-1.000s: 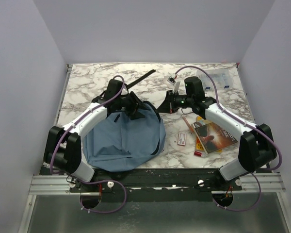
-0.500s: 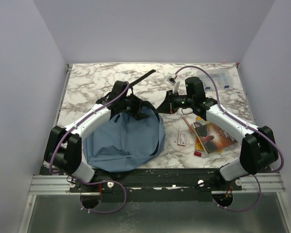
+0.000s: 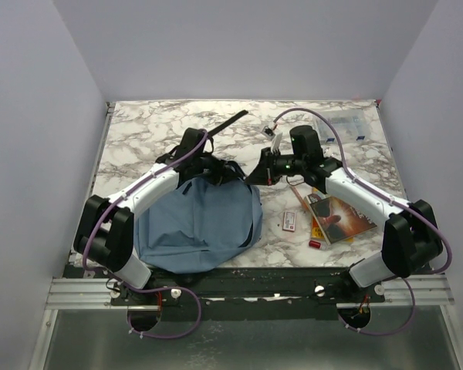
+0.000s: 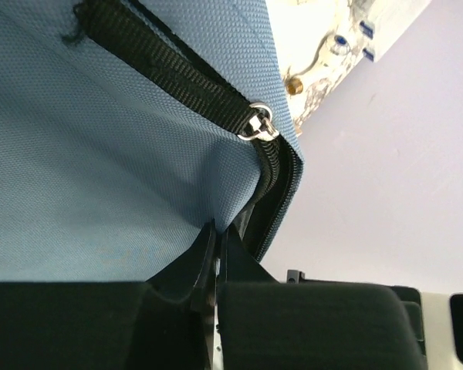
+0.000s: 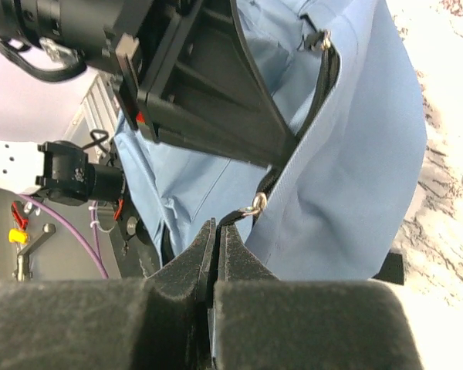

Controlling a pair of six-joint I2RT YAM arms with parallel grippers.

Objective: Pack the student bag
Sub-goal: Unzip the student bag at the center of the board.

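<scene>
Two end effectors clamped on bag (image 3: 197,223) mouth, centre-left of counter (image 3: 139,131): left end effector (image 4: 214,233) pinches fabric by zipper (image 4: 274,185), right end effector (image 5: 216,230) pinches zipper pull. Step: opening bag. Next, likely: pull zipper further open without slipping.

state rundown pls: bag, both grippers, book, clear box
backpack: lying down, zipper partly open.
left gripper: shut on backpack fabric beside the zipper.
right gripper: shut on backpack zipper pull.
book: closed, flat, outside backpack.
clear box: outside backpack; can't tell whether the lid is on.
</scene>
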